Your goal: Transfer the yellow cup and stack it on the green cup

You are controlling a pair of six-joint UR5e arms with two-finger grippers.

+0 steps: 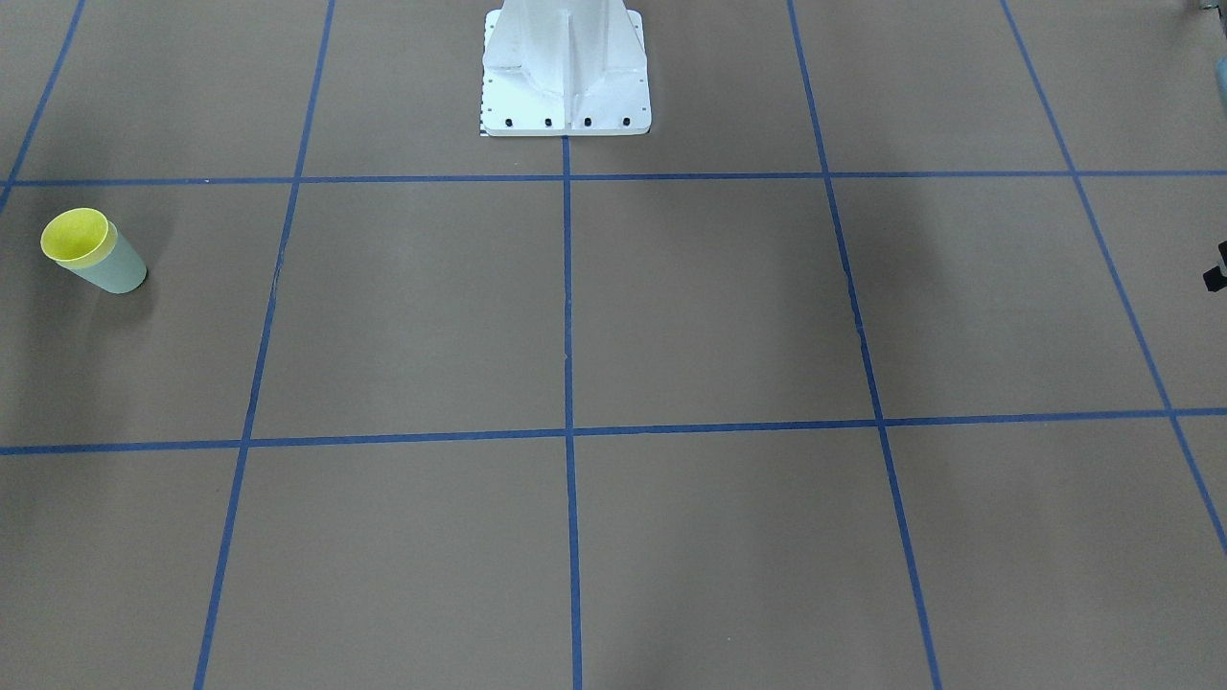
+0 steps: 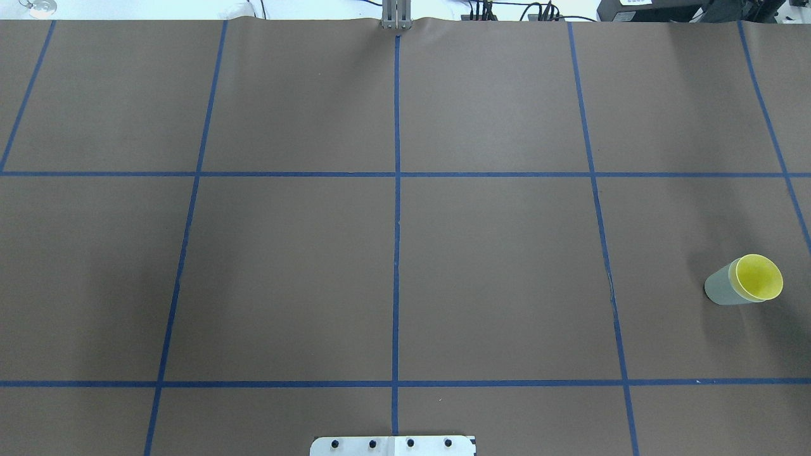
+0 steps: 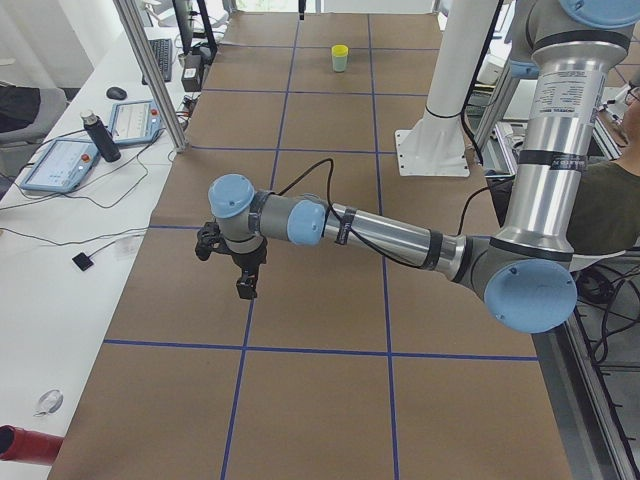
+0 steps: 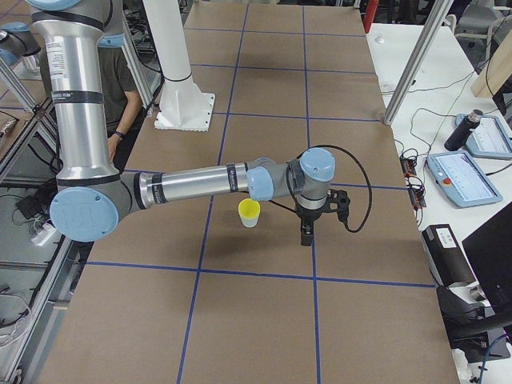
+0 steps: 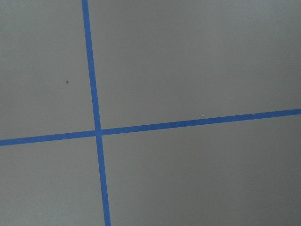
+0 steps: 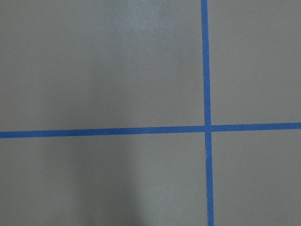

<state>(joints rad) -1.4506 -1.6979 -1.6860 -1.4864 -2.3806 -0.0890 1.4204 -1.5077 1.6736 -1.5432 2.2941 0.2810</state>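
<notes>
Brown paper covers the table [image 1: 719,307], gridded in blue tape [image 1: 567,287]. Seen from across it, the yellow cup [image 1: 75,237] sits nested in the green cup [image 1: 115,270], both upright, mouths up, long axes vertical.

Overhead, the pair stand on the right arm's side of the table, with the yellow rim showing above the green wall.

From the left end, the left arm [image 3: 390,235] reaches out low and nearly level. Its wrist is bent so the left gripper [image 3: 245,287] points down above the table, and its jaws are wide open. The cups stand well apart from it, far down the table.

From the right end, the right arm [image 4: 200,182] holds a matching pose, the right gripper [image 4: 305,234] hanging fingers-down, its jaws likewise wide open. The stacked cups stand near it on its robot-ward side, not touching.

Both wrist cameras look down on paper and crossing tape.
</notes>
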